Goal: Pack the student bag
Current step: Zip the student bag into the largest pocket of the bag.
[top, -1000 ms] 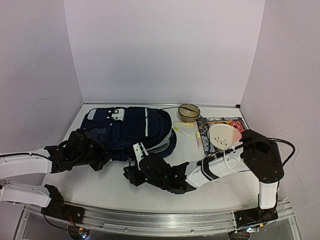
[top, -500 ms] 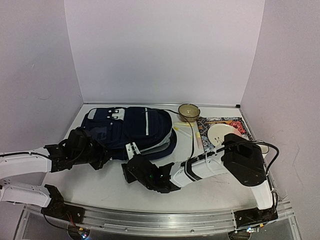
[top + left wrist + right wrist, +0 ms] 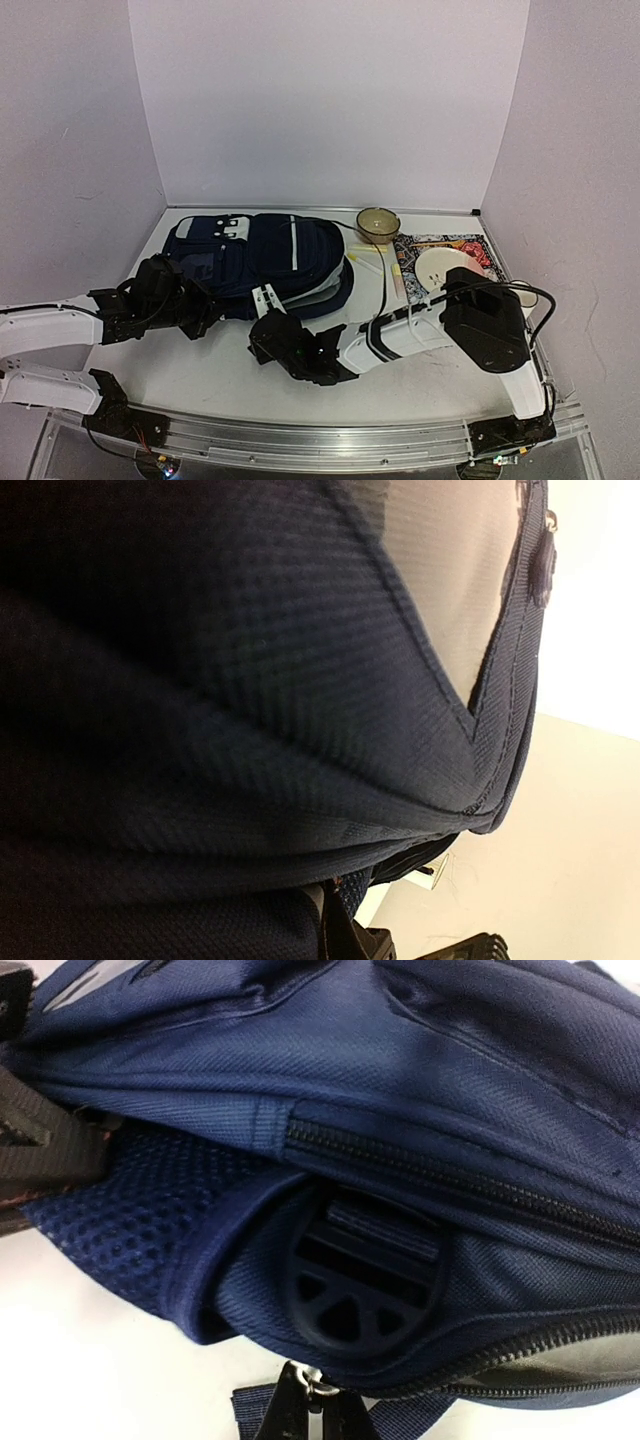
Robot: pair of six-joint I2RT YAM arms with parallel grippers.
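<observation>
We see the backpack [image 3: 262, 258] lying flat at ten o'clock on the table [image 3: 200, 375]. Our left gripper [image 3: 203, 312] meets its seven-o'clock edge and our right gripper [image 3: 265, 299] its six-o'clock edge. We cannot tell how wide either one is. A bowl [image 3: 378, 223] stands near its two-o'clock corner.

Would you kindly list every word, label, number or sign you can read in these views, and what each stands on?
None legible in any view.
The light patch on the student bag: too small to tell whether it bears print.
The patterned mat: pattern only, no lettering made out.
The black round buckle: no marking shows.
</observation>
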